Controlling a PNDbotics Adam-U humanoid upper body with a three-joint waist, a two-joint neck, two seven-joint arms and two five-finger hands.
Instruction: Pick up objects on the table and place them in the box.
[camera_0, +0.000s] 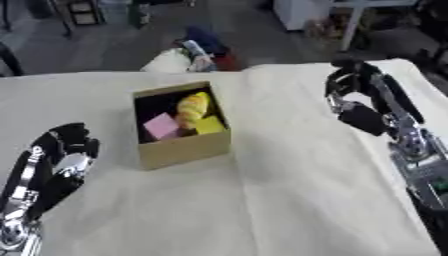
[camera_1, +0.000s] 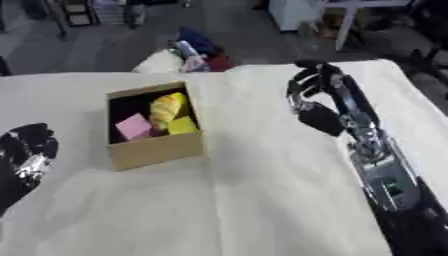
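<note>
A brown cardboard box (camera_0: 185, 148) stands on the cream tablecloth, left of centre. Inside it lie a pink square piece (camera_0: 161, 125), a yellow block (camera_0: 209, 125) and a yellow-orange oblong thing (camera_0: 192, 106). My right hand (camera_0: 348, 91) hangs above the cloth to the right of the box, fingers curled downward, holding nothing that I can see. My left hand (camera_0: 63, 150) hangs above the cloth at the lower left, left of the box, fingers curled and holding nothing.
The cream cloth (camera_0: 289, 200) covers the table, with a fold running down its middle. Beyond the far edge lie a white bundle and some coloured things (camera_0: 194, 52) on the floor, with furniture legs behind.
</note>
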